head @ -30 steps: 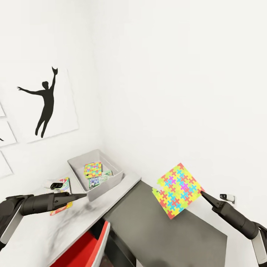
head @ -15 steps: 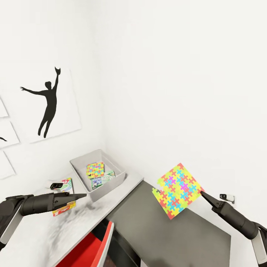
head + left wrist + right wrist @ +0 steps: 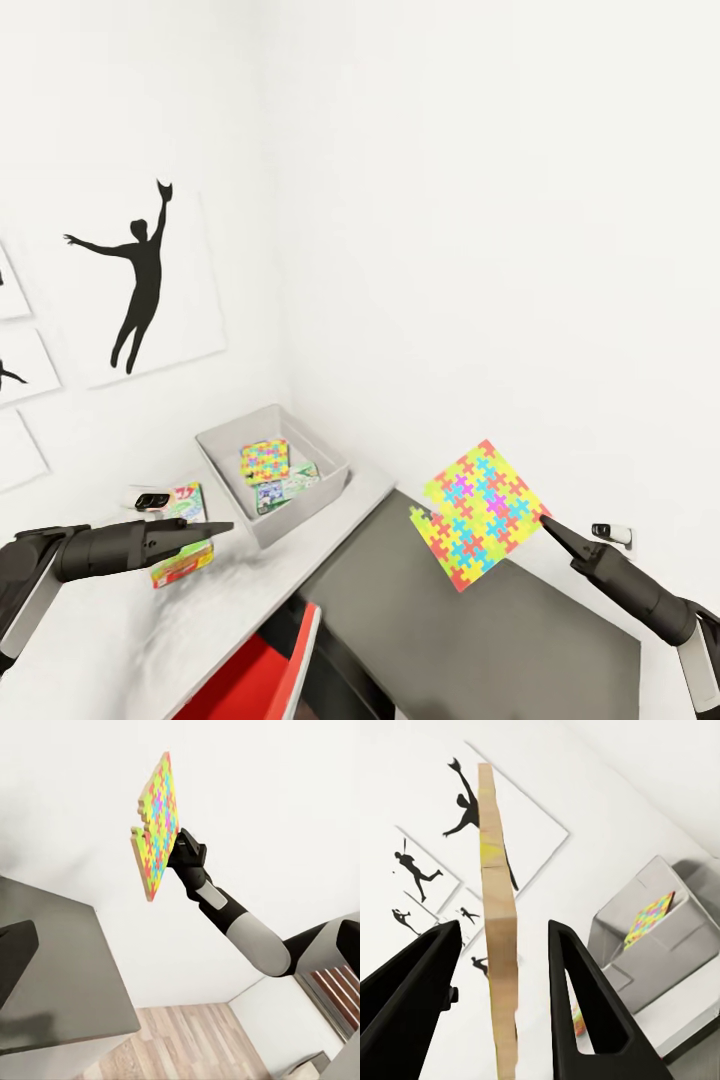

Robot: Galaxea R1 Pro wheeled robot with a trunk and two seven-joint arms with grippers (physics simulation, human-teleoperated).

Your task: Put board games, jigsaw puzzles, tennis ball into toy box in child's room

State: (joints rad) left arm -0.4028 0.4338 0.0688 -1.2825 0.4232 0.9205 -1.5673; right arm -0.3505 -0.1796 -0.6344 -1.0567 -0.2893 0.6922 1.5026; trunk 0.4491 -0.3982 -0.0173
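Toy box (image 3: 228, 447) opening: unobstructed from above; a jigsaw puzzle (image 3: 264, 460) and board game (image 3: 283, 489) lie inside.
Desk (image 3: 120, 620) back corner: walls close behind toy box.
Desk front: game boxes beside left gripper (image 3: 222, 527).

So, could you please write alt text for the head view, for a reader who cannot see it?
The right gripper holds a jigsaw puzzle in the air over a dark grey cabinet top. Farther left, the grey toy box on the table already holds another puzzle and a game box.
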